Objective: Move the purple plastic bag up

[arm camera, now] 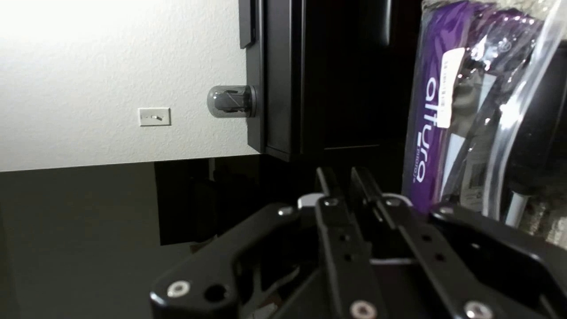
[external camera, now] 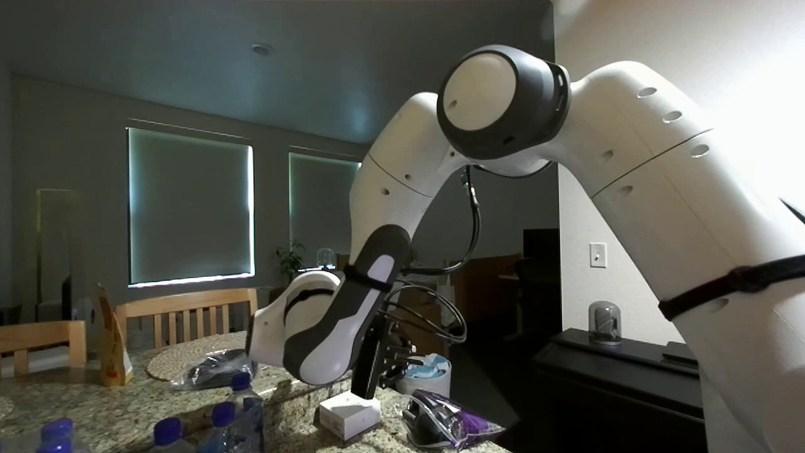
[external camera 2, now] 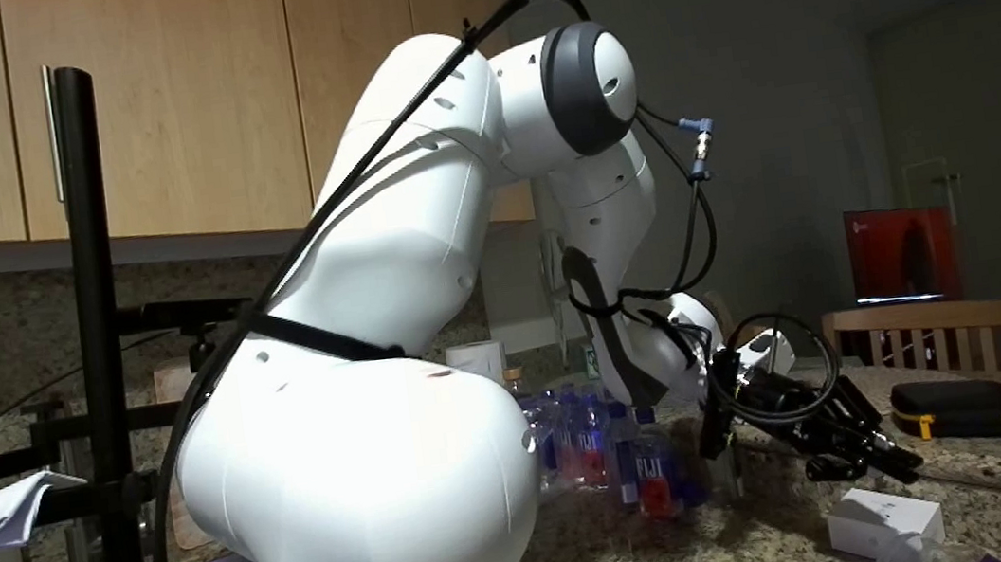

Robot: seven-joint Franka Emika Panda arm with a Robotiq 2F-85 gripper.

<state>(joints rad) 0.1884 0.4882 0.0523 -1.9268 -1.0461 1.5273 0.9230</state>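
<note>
The purple plastic bag (external camera: 462,423) lies on the granite counter, below the gripper and a little to its side, with a clear plastic part showing dark contents. Along the right of the wrist view runs the same bag (arm camera: 465,102), with white lettering and a label on it. Only a sliver of it shows at the bottom edge in an exterior view. My gripper (arm camera: 343,175) points sideways above the counter, its two fingers slightly apart with a narrow gap and nothing between them. No contact between the fingers and the bag can be seen. In an exterior view the gripper (external camera: 407,365) is partly hidden behind the wrist.
A small white box (external camera: 349,415) sits beside the bag, just under the wrist. Several blue-capped bottles (external camera 2: 653,472) stand close to the arm. On the raised granite ledge (external camera 2: 981,461) rests a black case (external camera 2: 960,409). A dark cabinet (external camera: 619,377) is beyond the counter.
</note>
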